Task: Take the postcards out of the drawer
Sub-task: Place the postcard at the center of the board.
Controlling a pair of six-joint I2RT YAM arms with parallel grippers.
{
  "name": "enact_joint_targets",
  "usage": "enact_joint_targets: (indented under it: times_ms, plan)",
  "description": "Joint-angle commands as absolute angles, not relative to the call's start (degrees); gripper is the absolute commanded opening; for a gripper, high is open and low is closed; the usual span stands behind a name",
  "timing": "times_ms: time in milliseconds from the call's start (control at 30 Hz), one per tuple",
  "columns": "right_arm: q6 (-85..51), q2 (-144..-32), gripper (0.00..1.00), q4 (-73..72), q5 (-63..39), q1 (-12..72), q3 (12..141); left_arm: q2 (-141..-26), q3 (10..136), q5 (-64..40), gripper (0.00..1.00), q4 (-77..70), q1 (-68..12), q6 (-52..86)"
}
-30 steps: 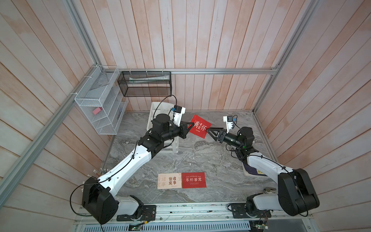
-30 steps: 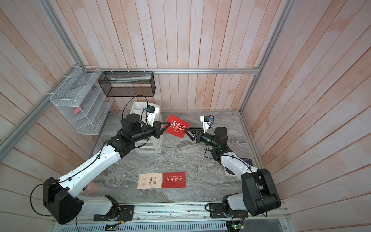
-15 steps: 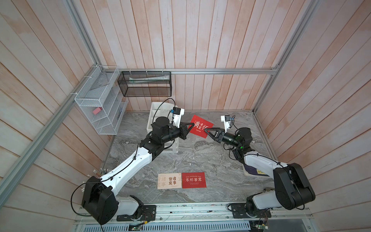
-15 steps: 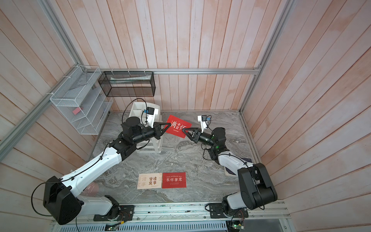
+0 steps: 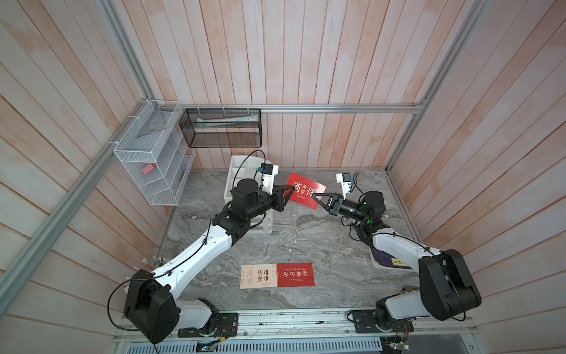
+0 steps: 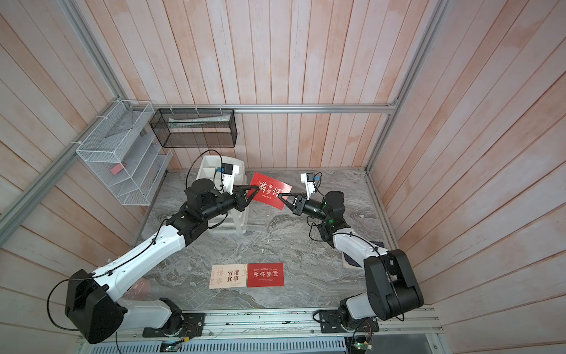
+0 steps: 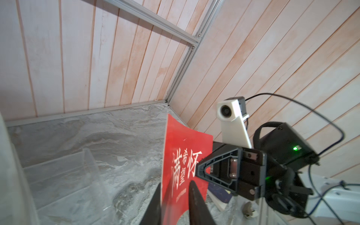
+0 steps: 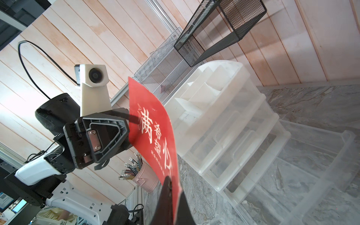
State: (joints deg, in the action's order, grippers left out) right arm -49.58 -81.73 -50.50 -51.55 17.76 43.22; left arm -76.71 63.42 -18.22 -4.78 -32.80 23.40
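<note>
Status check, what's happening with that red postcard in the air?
Right fingers shut on red postcard, midair. Left fingers parted around its opposite edge. Two postcards flat on table. Nothing seen blocking.

You've got 2 arms, same build: left arm [image 5: 196, 254] & right arm [image 5: 398, 246] have white shells on the long links, black joints & chunky black bases. Each wrist has a white camera bracket [image 7: 232, 118] w/ round lens; thin black cable [image 7: 272, 93] loops off it. Black on left gripper [image 8: 132, 130] & right gripper [image 7: 196, 169] too: triangular cut-out fingers [image 7: 200, 171], silver screws [image 7: 251, 191]. Green light [image 7: 296, 148] on right wrist.
</note>
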Motion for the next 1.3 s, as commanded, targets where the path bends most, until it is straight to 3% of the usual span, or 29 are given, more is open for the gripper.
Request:
enact_joint_targets:
  times_ms: [0, 133, 233, 600, 800, 967, 1267]
  plan:
    - [-48.3, -79.0, 0.02, -45.2, -53.7, 15.6, 44.6, -74.4, 63.4, -14.4, 0.31, -2.2, -32.6, 21.5]
    - [-43.2, -75.7, 0.01, -33.1, -54.9, 12.8, 45.5, -72.6, 64.1, -12.1, 0.31, 0.6, -31.6, 19.5]
    - [-34.1, -73.5, 0.00, -14.8, -53.9, 11.0, 47.9, -70.1, 64.1, -9.9, 0.32, 3.1, -30.3, 17.6]
    - [-15.6, -71.5, 0.00, 28.0, -49.7, 7.6, 48.5, -61.9, 61.6, -6.0, 0.33, 12.5, -17.9, 14.3]
    - [-15.7, -68.5, 0.00, 38.0, -42.8, 8.4, 44.1, -59.6, 59.7, -8.0, 0.33, 14.3, -13.2, 13.3]
    - [-14.6, -69.4, 0.00, 46.6, -36.4, 10.6, 47.8, -58.8, 57.4, -11.5, 0.33, 14.0, -10.2, 13.0]
    - [-15.8, -69.6, 0.00, 54.9, -33.4, 13.3, 50.2, -58.0, 55.4, -14.8, 0.33, 13.9, -7.9, 11.6]
